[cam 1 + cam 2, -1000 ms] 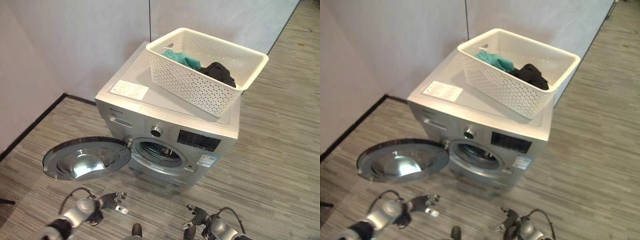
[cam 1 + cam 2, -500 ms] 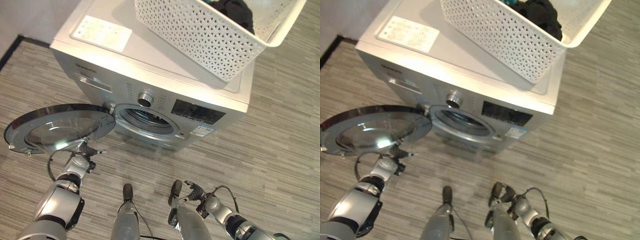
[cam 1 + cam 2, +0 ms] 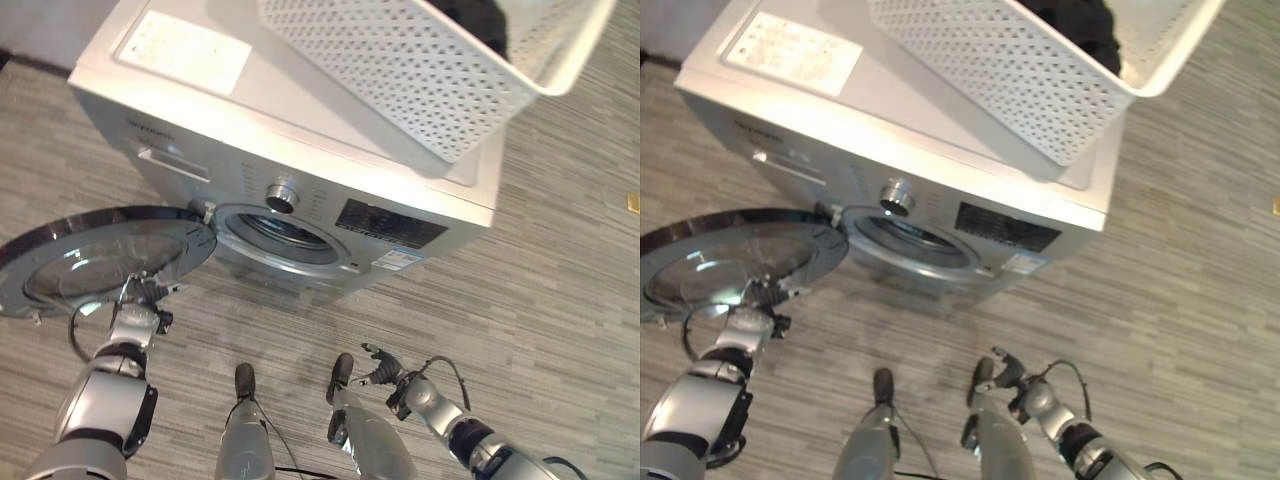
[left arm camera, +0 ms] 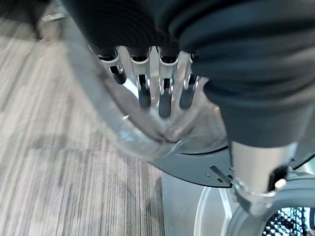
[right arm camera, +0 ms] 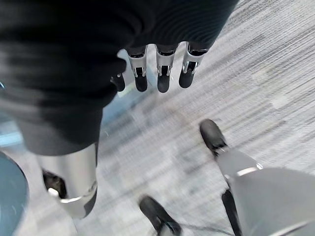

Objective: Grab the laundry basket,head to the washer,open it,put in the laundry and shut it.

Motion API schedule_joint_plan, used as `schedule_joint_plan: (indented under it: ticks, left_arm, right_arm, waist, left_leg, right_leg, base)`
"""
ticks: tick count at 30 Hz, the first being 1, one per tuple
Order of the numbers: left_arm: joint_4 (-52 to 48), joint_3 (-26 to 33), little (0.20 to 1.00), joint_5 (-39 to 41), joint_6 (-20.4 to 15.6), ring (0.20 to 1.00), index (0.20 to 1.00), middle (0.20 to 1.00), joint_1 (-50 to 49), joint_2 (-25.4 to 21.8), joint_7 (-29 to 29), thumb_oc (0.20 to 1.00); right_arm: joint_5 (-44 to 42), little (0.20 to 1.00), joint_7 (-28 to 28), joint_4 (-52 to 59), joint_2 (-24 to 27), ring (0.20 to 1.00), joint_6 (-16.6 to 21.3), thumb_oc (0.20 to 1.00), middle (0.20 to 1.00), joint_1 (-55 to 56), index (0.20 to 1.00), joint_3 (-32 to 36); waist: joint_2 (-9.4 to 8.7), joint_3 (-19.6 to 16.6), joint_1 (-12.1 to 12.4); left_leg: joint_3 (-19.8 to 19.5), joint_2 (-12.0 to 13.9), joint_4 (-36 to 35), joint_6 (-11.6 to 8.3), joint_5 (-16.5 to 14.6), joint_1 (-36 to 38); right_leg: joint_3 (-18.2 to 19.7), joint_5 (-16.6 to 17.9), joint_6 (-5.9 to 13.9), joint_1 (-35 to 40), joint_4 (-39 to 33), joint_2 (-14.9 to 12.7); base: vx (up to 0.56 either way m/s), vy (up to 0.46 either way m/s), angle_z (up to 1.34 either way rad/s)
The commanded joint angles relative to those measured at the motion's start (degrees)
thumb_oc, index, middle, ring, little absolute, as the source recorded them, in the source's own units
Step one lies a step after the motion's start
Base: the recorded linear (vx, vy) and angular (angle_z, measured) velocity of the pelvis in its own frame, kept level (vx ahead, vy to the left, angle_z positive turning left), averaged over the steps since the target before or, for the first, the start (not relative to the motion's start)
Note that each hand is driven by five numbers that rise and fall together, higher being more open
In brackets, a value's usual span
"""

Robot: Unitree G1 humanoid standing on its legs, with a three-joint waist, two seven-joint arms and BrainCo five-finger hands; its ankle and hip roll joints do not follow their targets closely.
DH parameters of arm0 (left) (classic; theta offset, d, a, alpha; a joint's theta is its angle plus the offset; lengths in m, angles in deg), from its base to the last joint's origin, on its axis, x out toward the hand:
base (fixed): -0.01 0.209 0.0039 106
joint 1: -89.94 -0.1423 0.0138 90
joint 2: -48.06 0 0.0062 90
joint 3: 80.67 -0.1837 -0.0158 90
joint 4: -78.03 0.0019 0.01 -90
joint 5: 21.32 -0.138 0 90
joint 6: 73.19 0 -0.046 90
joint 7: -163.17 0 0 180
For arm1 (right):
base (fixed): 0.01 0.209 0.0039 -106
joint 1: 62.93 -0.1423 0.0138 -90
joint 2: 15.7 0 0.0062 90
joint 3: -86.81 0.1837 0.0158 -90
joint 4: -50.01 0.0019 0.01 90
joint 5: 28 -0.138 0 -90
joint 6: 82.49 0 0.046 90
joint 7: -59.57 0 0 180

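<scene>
Grey striped flooring [image 3: 560, 260] runs under everything, and on it stands the silver washer [image 3: 300, 150], big and square against the wall. Up on its lid sits the white laundry basket [image 3: 440, 70], one corner jutting past the washer's right edge, with a dark garment [image 3: 1080, 25] showing inside. So the laundry is up top, not in either hand.

Down in front, the round door [image 3: 90, 255] hangs wide open to the left on its hinge, and the drum opening [image 3: 285, 232] gapes beside it, nothing inside that I can see.

Now the left hand [image 3: 140, 298] is right at the door's near rim, and its wrist view shows the fingers [image 4: 165, 101] straight, spread over the glass bowl rather than wrapped round anything. The right hand [image 3: 380, 366] hangs low over the floor, fingers [image 5: 162, 81] relaxed and holding nothing.

Here's the worry, as I judge it: the door sticks far out at knee height, and a careless swing of the left arm could bump it back toward the opening before the clothes go in. The basket is the other risk. Reach up for the garment with a clumsy pull and that overhanging corner could tip the whole thing off the lid. And a limp garment may snag on the door rim or trail on the floor
</scene>
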Motion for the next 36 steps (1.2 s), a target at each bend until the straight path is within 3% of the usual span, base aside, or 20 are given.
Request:
schedule_joint_plan:
  ticks: [1, 2, 3, 4, 5, 6, 7, 9, 13, 14, 16, 18, 19, 21, 26, 32, 36]
  left_arm:
    - [1.6, -0.9, 1.0, 1.7, -2.3, 1.0, 1.0, 1.0, -3.8, 3.7, 2.0, 1.0]
    - [-1.5, -0.5, 1.0, 2.1, -2.8, 1.0, 1.0, 1.0, -8.8, 5.5, 3.7, 1.0]
    - [-8.1, 2.0, 1.0, 12.2, -3.8, 1.0, 1.0, 1.0, -17.0, 8.6, 5.9, 1.0]
    - [-8.1, 2.0, 1.0, 12.2, -3.8, 1.0, 1.0, 1.0, -17.1, 8.6, 5.9, 1.0]
    - [-12.7, 2.5, 1.0, 17.9, -4.2, 1.0, 1.0, 1.0, -21.2, 9.9, 7.6, 1.0]
    - [-24.1, 1.2, 1.0, 25.6, -4.1, 1.0, 1.0, 1.0, -30.0, 11.5, 10.4, 1.0]
    - [-24.1, 1.2, 1.0, 25.6, -4.1, 1.0, 1.0, 1.0, -30.1, 11.5, 10.4, 1.0]
    - [-35.8, -4.5, 1.0, 32.3, -2.4, 1.0, 1.0, 1.0, -38.3, 12.1, 13.6, 1.0]
    - [-37.1, -9.2, 1.0, 32.5, -0.3, 1.0, 1.0, 1.0, -39.6, 12.6, 15.2, 1.0]
    - [-36.0, -9.4, 1.0, 32.4, 0.7, 1.0, 1.0, 1.0, -39.3, 13.7, 15.2, 1.0]
    - [-35.0, -8.9, 1.0, 32.1, 1.0, 1.0, 1.0, 1.0, -39.0, 14.1, 14.9, 1.0]
    - [-33.3, -7.9, 1.0, 30.0, 1.0, 1.0, 1.0, 1.0, -38.1, 14.8, 14.5, 1.0]
    - [-31.7, -7.6, 1.0, 28.1, 1.4, 1.0, 1.0, 1.0, -37.6, 14.9, 14.3, 1.0]
    - [-30.1, -7.0, 1.0, 27.2, 2.1, 1.0, 1.0, 1.0, -37.0, 15.0, 14.4, 1.0]
    - [-23.8, -4.8, 1.0, 23.6, 2.4, 1.0, 1.0, 1.0, -35.1, 16.1, 14.9, 1.0]
    - [-20.2, -4.2, 1.0, 20.7, 2.7, 1.0, 1.0, 1.0, -34.4, 16.3, 15.6, 1.0]
    - [-17.9, -5.7, 1.0, 20.0, 2.8, 1.0, 1.0, 1.0, -33.6, 17.3, 15.2, 1.0]
  right_arm:
    - [-1.1, 1.0, 0.1, -0.6, 4.9, 1.0, -0.4, 1.0, 1.0, 4.3, 1.0, 3.0]
    - [-0.9, 1.0, 0.2, 0.0, 6.6, 1.0, -0.9, 1.0, 1.0, 6.3, 1.0, 6.8]
    - [-1.0, 1.0, 0.8, 2.6, 9.5, 1.0, -1.2, 1.0, 1.0, 9.2, 1.0, 12.8]
    - [-1.0, 1.0, 0.8, 2.7, 9.5, 1.0, -1.2, 1.0, 1.0, 9.3, 1.0, 12.8]
    - [-0.9, 1.0, 1.1, 4.1, 10.9, 1.0, -1.5, 1.0, 1.0, 10.7, 1.0, 15.7]
    - [-1.2, 1.0, 2.8, 8.5, 13.6, 1.0, -1.8, 1.0, 1.0, 12.9, 1.0, 22.8]
    - [-1.2, 1.0, 2.8, 8.5, 13.6, 1.0, -1.8, 1.0, 1.0, 13.0, 1.0, 22.8]
    - [-1.9, 1.0, 7.0, 13.0, 16.1, 1.0, -1.6, 1.0, 1.0, 14.0, 1.0, 30.7]
    - [-2.0, 1.0, 11.2, 16.9, 18.9, 1.0, -1.7, 1.0, 1.0, 13.2, 1.0, 35.7]
    - [-2.1, 1.0, 13.9, 19.6, 20.3, 1.0, -1.8, 1.0, 1.0, 12.4, 1.0, 38.6]
    - [-1.4, 1.0, 15.1, 22.7, 21.4, 1.0, -2.2, 1.0, 1.0, 12.2, 1.0, 40.0]
    - [-1.3, 1.0, 17.4, 25.3, 24.2, 1.0, -2.2, 1.0, 1.0, 11.1, 1.0, 43.5]
    - [-2.7, 1.0, 19.6, 24.8, 27.0, 1.0, -1.7, 1.0, 1.0, 8.2, 1.0, 45.6]
    - [-3.4, 1.0, 21.3, 25.6, 29.7, 1.0, -2.0, 1.0, 1.0, 6.1, 1.0, 47.4]
    - [-3.4, 1.0, 21.2, 28.5, 36.7, 1.0, -2.1, 1.0, 1.0, 2.6, 1.0, 49.0]
    - [-3.8, 1.0, 17.3, 35.1, 42.7, 1.0, -1.1, 1.0, 1.0, -4.0, 1.0, 44.0]
    - [-4.4, 1.0, 15.0, 39.7, 45.4, 1.0, -0.3, 1.0, 1.0, -10.1, 1.0, 38.1]
  waist:
    - [2.27, -4.8, -0.5]
    - [3.22, -6.2, -1.1]
    - [4.83, -8.2, -1.8]
    - [4.86, -8.3, -1.8]
    - [5.73, -9.2, -2.2]
    - [7.19, -11.1, -2.9]
    - [7.21, -11.2, -2.9]
    - [8.82, -13.0, -4.2]
    - [9.7, -13.9, -5.7]
    - [10.27, -14.0, -6.4]
    - [10.5, -14.2, -6.9]
    - [10.66, -14.8, -7.2]
    - [10.52, -15.3, -6.6]
    - [10.36, -15.4, -6.3]
    - [9.21, -15.2, -5.7]
    - [7.06, -16.1, -4.9]
    - [5.63, -17.5, -5.1]
  left_leg:
    - [0.1, -2.6, 4.5, 3.27, -3.9, -5.6]
    - [0.7, -3.4, 4.6, 3.95, -4.8, -4.2]
    - [1.6, -4.5, 4.7, 4.97, -5.9, -2.1]
    - [1.6, -4.5, 4.7, 4.97, -5.9, -2.1]
    - [1.7, -5.0, 4.7, 5.39, -6.2, -1.2]
    - [1.7, -5.8, 4.2, 6.01, -6.5, 0.5]
    - [1.7, -5.8, 4.2, 6.01, -6.5, 0.5]
    - [0.8, -7.0, 3.6, 7.1, -7.3, 2.7]
    - [0.0, -7.8, 2.7, 8.11, -7.9, 5.1]
    - [-0.5, -7.9, 2.6, 8.49, -8.2, 6.0]
    - [-0.7, -7.9, 2.6, 8.67, -8.3, 6.3]
    - [-1.2, -8.1, 2.5, 8.86, -8.8, 6.8]
    - [-1.5, -8.2, 2.8, 8.88, -9.3, 7.1]
    - [-2.3, -8.1, 3.2, 8.89, -10.0, 7.6]
    - [-3.5, -8.6, 4.5, 8.58, -12.2, 10.7]
    - [-5.0, -8.0, 4.3, 7.19, -13.8, 14.3]
    - [-7.2, -5.1, 4.3, 5.9, -14.8, 15.9]
  right_leg:
    - [1.5, -4.4, 5.92, 0.2, 2.1, -5.3]
    - [2.0, -4.5, 6.23, 1.0, 2.6, -5.9]
    - [2.4, -4.6, 6.77, 2.0, 3.5, -6.8]
    - [2.4, -4.6, 6.78, 2.0, 3.5, -6.8]
    - [2.6, -4.5, 6.99, 2.4, 3.8, -7.2]
    - [2.9, -4.1, 7.52, 3.5, 4.2, -7.9]
    - [2.9, -4.1, 7.52, 3.5, 4.1, -7.8]
    - [4.3, -2.8, 8.38, 4.6, 5.9, -8.9]
    - [7.3, -3.1, 8.29, 4.2, 11.1, -8.9]
    - [9.6, -3.8, 8.09, 3.2, 14.8, -7.9]
    - [11.0, -3.8, 7.78, 2.3, 15.4, -7.1]
    - [12.2, -4.1, 7.5, 1.7, 13.4, -6.2]
    - [11.9, -2.1, 7.94, 0.7, 11.1, -6.9]
    - [11.6, -1.4, 8.26, -0.6, 8.4, -7.4]
    - [9.3, 0.8, 9.56, -1.7, 3.6, -8.5]
    - [5.7, 0.6, 9.9, -1.1, 3.4, -6.8]
    - [8.2, -2.4, 8.01, -0.9, 6.8, -3.7]
  base:
    - [0.15, 0.229, -0.25]
    - [0.17, 0.257, -0.22]
    - [0.17, 0.257, -0.17]
    - [0.13, 0.21, -0.23]
    - [0.13, 0.163, -0.26]
    - [0.13, 0.163, -0.23]
    - [0.14, 0.149, -0.18]
    - [0.12, 0.147, -0.08]
    - [0.05, 0.09, -0.08]
    - [0.02, 0.076, -0.1]
    - [0.04, 0.041, -0.08]
    - [0.08, -0.014, -0.1]
    - [0.07, -0.045, -0.08]
    - [0.12, -0.078, -0.04]
    - [0.17, -0.072, 0.15]
    - [0.17, -0.125, 0.19]
    - [0.22, -0.222, 0.18]
